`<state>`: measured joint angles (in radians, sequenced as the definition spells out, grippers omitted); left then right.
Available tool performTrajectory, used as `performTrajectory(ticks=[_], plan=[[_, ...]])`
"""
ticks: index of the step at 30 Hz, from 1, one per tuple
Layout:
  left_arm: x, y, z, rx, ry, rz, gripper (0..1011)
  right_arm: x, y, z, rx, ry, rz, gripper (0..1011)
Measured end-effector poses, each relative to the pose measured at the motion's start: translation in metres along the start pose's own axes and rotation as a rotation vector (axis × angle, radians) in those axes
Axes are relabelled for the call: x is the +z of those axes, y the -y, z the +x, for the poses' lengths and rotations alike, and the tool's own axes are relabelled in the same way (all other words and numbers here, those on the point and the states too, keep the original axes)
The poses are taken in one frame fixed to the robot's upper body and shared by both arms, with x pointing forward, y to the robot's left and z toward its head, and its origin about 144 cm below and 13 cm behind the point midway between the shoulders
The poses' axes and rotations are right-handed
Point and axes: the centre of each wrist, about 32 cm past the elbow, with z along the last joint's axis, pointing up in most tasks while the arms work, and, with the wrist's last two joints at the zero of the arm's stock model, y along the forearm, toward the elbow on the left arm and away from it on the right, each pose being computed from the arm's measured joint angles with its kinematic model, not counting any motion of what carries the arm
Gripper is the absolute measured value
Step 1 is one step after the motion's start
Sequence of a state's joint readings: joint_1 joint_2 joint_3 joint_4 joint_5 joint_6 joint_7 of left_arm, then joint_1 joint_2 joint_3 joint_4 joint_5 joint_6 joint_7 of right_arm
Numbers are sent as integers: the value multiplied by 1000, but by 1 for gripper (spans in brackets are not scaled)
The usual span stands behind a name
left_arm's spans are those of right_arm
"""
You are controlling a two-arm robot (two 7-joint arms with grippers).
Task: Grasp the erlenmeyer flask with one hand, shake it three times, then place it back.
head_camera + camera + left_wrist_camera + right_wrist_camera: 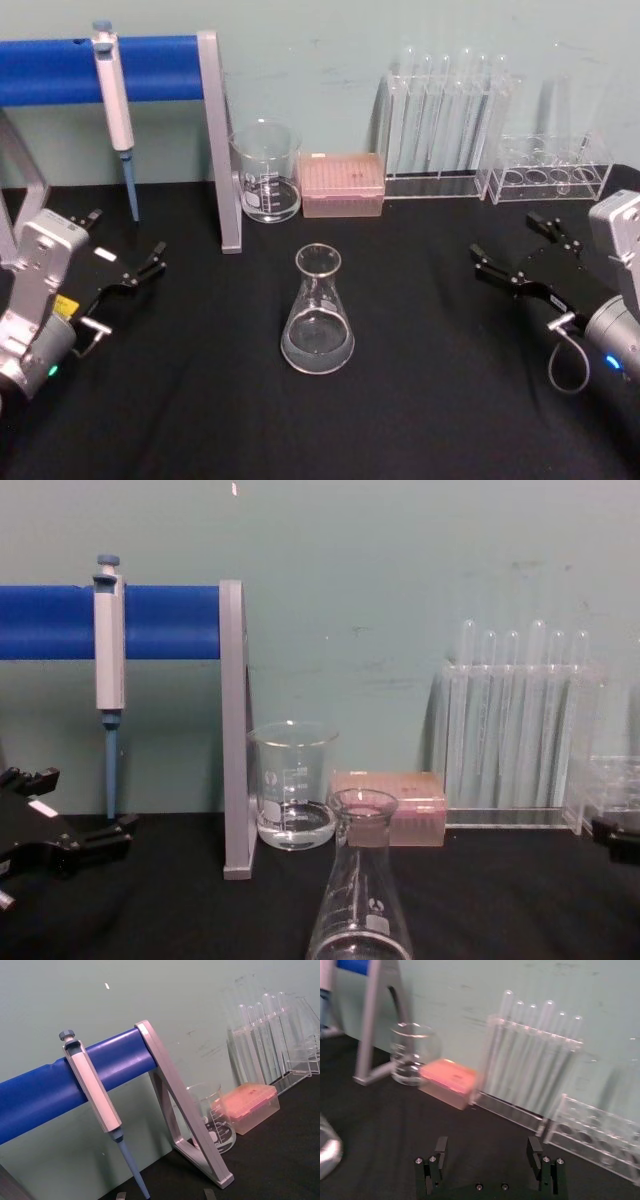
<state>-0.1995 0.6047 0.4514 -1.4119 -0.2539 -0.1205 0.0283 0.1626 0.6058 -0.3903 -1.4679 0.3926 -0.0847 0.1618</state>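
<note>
Erlenmeyer flask (318, 315) stands upright at the centre of the black table (420, 400), untouched. Left gripper (124, 242) and right gripper (515, 245) flank it, well apart, both with fingers spread.

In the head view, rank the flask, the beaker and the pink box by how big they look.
1. Flask, though it stands nearest the camera.
2. Beaker.
3. Pink box, close to the beaker in size.

Both raised, well apart — left gripper (122, 240), right gripper (510, 245), fingers spread.
</note>
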Motion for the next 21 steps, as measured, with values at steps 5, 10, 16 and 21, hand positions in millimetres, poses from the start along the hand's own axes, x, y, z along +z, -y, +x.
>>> performTrajectory(ticks=[5, 10, 16, 21], plan=[[0, 0, 0, 0, 0, 0, 1001, 8, 3, -1, 81, -58, 14, 1003], [0, 0, 0, 0, 0, 0, 1001, 17, 5, -4, 173, -97, 27, 1003], [0, 0, 0, 0, 0, 0, 1001, 22, 4, -10, 248, -115, 31, 1003], [0, 0, 0, 0, 0, 0, 1001, 24, 1, -20, 312, -125, 29, 1003]])
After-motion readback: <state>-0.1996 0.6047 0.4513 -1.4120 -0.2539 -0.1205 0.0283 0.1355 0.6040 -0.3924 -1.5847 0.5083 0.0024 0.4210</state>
